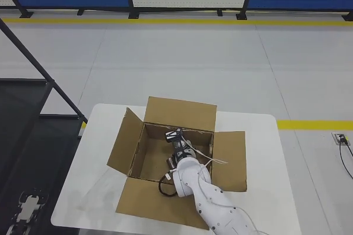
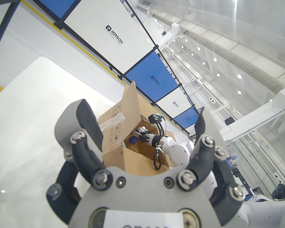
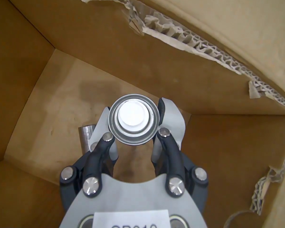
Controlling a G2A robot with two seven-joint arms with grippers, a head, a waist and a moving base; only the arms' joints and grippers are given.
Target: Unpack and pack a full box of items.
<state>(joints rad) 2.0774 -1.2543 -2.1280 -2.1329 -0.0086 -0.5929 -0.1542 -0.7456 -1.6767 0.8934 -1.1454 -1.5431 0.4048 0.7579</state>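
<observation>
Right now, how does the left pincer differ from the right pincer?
The left pincer is open and empty; the right pincer is shut on a metal can. The left pincer is outside the cardboard box, some way from it; the right pincer is inside it. Both share the same grey-and-black build.

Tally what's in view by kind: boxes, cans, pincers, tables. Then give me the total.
cardboard box: 1
metal can: 1
half-hidden metal cylinder beside it: 1
left pincer, right pincer: 2
white table: 1
Total: 6
</observation>
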